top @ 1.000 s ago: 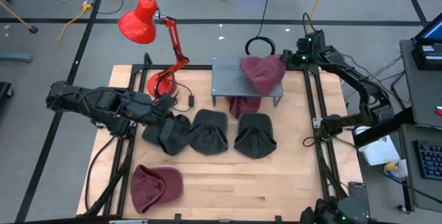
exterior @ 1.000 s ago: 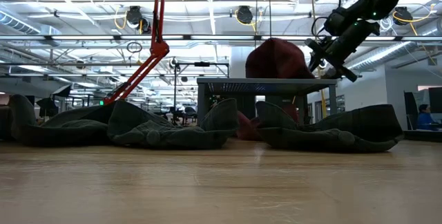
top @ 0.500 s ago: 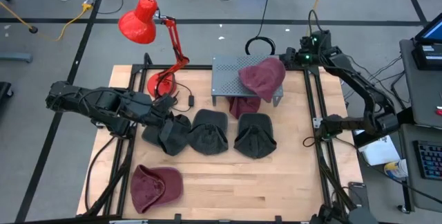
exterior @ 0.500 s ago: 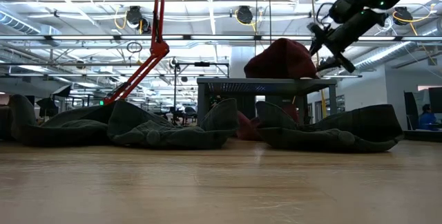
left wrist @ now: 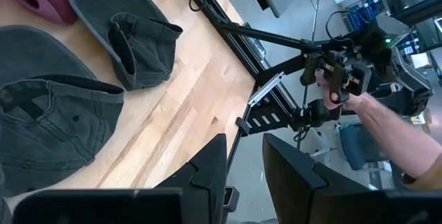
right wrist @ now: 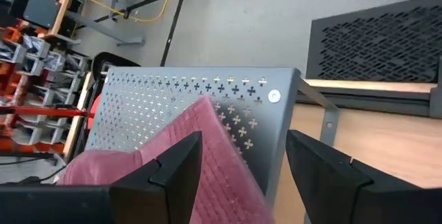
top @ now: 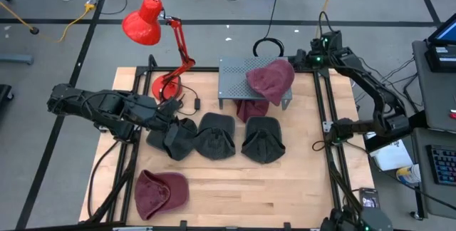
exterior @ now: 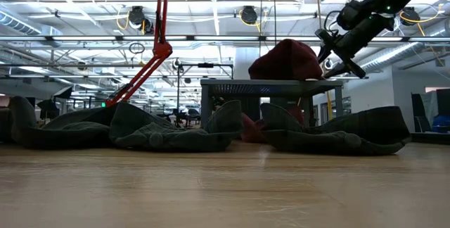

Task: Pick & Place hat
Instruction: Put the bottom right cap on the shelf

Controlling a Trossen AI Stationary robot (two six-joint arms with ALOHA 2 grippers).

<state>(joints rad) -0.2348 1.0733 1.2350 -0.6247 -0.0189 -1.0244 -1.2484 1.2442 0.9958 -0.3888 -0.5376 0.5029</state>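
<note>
Near the lower left of the high view a maroon cap (top: 162, 192) lies flat on the wooden tabletop (top: 285, 188), in the same place as a second ago. Above it, mid-frame, three dark grey caps (top: 214, 136) lie in a row, none of them shifted. The left hand (top: 173, 110) is held high at the left end of that row, beside the leftmost cap, its pose the same as a second ago; in its wrist view its fingers (left wrist: 207, 172) stand a little apart with nothing between them.

Further up the frame stands a perforated grey metal stand (top: 239, 79) with another maroon cap (top: 251, 109) lying under it. The maroon hat (top: 271, 80) sits on the stand's right end, its edge hanging over the side. A second ago it lay more to the right corner; now it rests slightly lower and further left.

The right hand (top: 308, 58) hovers just off the hat's upper right, drawn back from it and raised, fingers (right wrist: 173, 165) spread and empty. A red desk lamp (top: 153, 28) stands at upper left.
</note>
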